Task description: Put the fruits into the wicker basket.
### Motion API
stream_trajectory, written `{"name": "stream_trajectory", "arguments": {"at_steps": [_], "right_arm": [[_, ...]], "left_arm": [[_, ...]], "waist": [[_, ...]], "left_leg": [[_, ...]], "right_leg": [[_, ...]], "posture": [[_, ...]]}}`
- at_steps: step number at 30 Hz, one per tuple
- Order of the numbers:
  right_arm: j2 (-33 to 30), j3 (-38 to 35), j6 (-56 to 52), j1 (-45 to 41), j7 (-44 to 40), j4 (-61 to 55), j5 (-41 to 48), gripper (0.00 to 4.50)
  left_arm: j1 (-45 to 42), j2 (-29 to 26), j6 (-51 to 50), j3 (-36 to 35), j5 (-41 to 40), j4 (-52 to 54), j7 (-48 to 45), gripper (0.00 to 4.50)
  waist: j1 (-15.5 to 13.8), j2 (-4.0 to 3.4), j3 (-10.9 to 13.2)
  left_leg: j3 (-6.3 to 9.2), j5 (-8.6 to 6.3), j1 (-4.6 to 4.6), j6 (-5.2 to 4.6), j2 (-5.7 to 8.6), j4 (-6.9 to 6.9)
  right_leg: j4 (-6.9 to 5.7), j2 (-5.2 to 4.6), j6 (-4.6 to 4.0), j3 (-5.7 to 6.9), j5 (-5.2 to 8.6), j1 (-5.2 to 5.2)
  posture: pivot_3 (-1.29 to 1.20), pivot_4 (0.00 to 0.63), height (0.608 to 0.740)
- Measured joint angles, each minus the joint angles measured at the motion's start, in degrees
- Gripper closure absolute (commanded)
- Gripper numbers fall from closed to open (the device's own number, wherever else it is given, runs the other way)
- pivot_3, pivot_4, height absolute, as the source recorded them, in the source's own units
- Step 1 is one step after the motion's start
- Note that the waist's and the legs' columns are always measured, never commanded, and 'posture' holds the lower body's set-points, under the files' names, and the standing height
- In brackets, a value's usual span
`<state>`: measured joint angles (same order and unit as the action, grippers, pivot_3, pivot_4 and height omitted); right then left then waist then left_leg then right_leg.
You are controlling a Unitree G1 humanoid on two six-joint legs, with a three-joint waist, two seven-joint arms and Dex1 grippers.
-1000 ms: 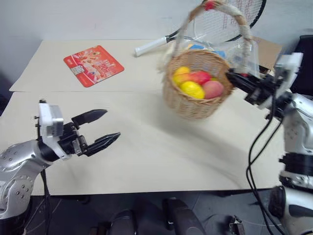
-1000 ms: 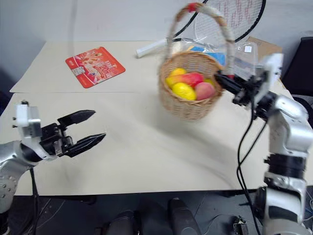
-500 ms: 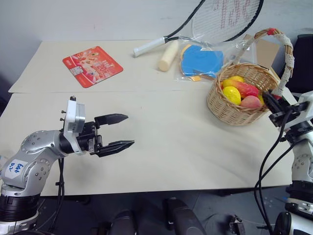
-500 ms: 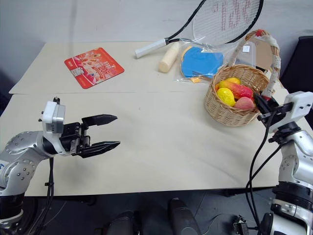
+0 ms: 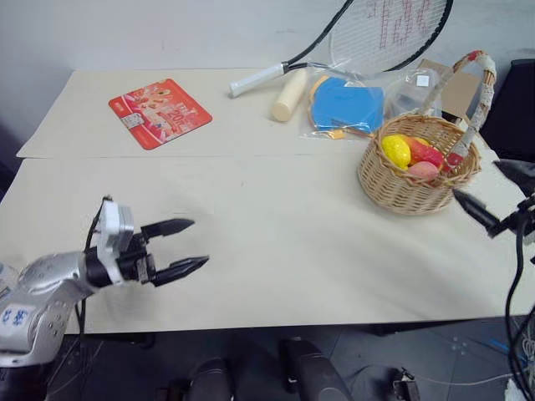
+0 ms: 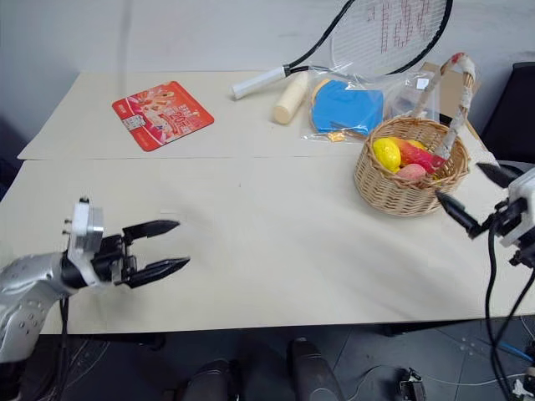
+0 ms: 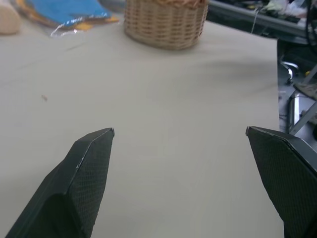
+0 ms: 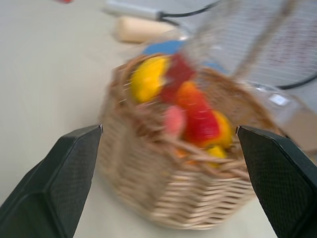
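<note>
The wicker basket [image 5: 418, 182] stands upright on the table near its right edge, its taped handle [image 5: 473, 92] arching over it. Fruits lie inside it: a yellow lemon [image 5: 396, 150], a red-and-yellow mango [image 5: 428, 154] and a pink peach [image 5: 423, 170]. My right gripper [image 5: 481, 184] hovers just right of the basket, open and empty, its fingers clear of the handle. The right wrist view looks straight at the basket [image 8: 198, 198] between these spread fingers. My left gripper [image 5: 188, 245] is open and empty, low over the table's front left.
At the back lie a red packet [image 5: 159, 111], a racket [image 5: 368, 33], a cream cylinder [image 5: 286, 93], a blue item in a clear bag [image 5: 347, 104] and a cardboard box [image 5: 456, 83]. The table's right edge runs close beside the basket.
The basket, hanging in the air from my right gripper a second ago, now stands at the table's right. The right gripper let go of the handle and drew back. My left gripper sank.
</note>
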<state>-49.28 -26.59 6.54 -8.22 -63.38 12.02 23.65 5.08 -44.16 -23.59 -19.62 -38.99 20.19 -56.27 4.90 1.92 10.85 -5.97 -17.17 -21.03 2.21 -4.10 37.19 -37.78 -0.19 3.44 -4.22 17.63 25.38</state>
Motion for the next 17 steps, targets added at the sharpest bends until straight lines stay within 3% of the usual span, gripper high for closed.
{"name": "stream_trajectory", "arguments": {"at_steps": [4, 7, 13, 17], "right_arm": [[1.6, 7.8, 2.9, 0.1, -9.6, -0.9, 0.6, 0.01], [8.8, 18.1, 5.7, -3.3, -15.0, -0.3, -0.9, 0.01], [21.5, 29.4, 14.9, -18.5, -16.5, 13.6, -7.1, 0.01], [24.2, 31.1, 20.6, -20.0, -15.7, 20.2, -9.8, 0.01]], "left_arm": [[7.5, 1.6, 5.7, -3.0, 5.3, 2.1, 1.7, 0.0], [11.6, 4.9, 11.0, -3.2, 10.1, 2.1, 3.6, 0.0], [11.9, 7.8, 19.0, -3.2, 17.2, 1.4, 8.1, 0.0], [7.3, 8.1, 22.0, -0.8, 21.1, -0.7, 10.4, 0.0]], "waist": [[0.1, 0.03, 0.0], [0.1, 0.13, 0.0], [-0.3, 0.12, 0.1], [-1.3, 0.14, 0.0]], "left_leg": [[-0.04, -0.01, 0.19, -0.03, 0.0, -0.02], [-0.03, -0.08, 0.83, -0.02, -0.12, -0.12], [-0.03, -0.1, 0.8, -0.09, -0.05, -0.06], [-0.08, -0.16, 0.75, -0.17, -0.08, -0.06]], "right_leg": [[0.01, -0.02, 0.03, -0.07, -0.02, -0.15], [0.2, 0.09, -0.02, -0.03, 0.01, -0.89], [0.19, -0.07, -0.02, 0.02, 0.0, -0.9], [0.28, -0.25, -0.05, 0.21, 0.02, -0.92]], "posture": [[0.0, 0.15, 0.74], [0.0, 0.15, 0.74], [0.0, 0.15, 0.74], [0.0, 0.15, 0.74]]}}
